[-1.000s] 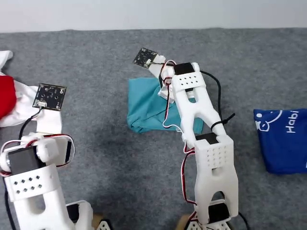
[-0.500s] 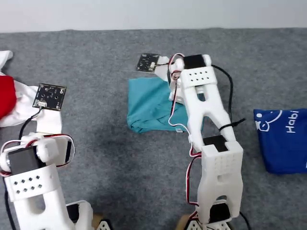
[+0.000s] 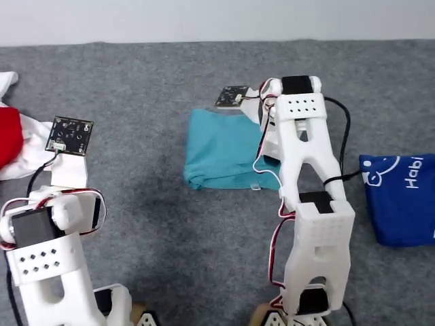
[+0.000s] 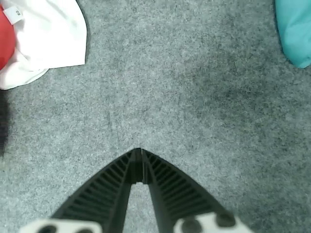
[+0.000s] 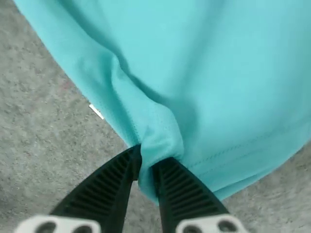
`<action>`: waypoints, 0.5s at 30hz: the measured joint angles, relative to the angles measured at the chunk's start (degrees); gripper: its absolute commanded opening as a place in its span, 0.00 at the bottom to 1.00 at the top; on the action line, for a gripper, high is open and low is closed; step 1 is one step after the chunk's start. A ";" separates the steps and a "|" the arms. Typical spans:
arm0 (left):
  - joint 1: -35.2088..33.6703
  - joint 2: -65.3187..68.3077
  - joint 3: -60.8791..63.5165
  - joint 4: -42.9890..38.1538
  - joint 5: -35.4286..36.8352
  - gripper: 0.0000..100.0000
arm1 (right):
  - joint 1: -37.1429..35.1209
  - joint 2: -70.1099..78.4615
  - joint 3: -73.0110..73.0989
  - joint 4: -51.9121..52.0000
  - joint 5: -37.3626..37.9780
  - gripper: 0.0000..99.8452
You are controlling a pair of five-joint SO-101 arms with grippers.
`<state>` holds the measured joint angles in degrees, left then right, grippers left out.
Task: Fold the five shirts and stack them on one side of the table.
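From the high view, the teal shirt (image 3: 221,153) lies folded near the middle of the grey surface (image 3: 136,81), and the right arm (image 3: 316,224) reaches over its right edge. A blue shirt (image 3: 401,200) lies folded at the right edge, apart from the teal one. At the far left a red shirt (image 3: 7,136) touches a white shirt (image 3: 27,159), with the left arm (image 3: 47,272) just beside them.

In the left wrist view, the left gripper (image 4: 141,165) hangs over bare surface with its fingertips meeting and nothing between them. The white shirt (image 4: 43,39) and a corner of the teal shirt (image 4: 296,34) lie well ahead of it on opposite sides.

In the right wrist view, the right gripper (image 5: 146,160) pinches a bunched fold at the edge of the teal shirt (image 5: 218,73), and the cloth fills the narrow gap between its fingers
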<state>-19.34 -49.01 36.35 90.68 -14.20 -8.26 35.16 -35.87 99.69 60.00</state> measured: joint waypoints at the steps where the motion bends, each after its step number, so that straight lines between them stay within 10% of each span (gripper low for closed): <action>1: 0.00 0.00 0.00 0.00 0.00 0.00 | 0.35 0.09 0.00 0.00 0.00 0.17; 15: 0.00 -0.09 1.67 0.00 -0.09 0.00 | -5.27 -7.91 0.00 0.00 -3.08 0.18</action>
<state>-19.34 -49.10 38.02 90.68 -14.29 -13.54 27.25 -35.87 99.69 56.92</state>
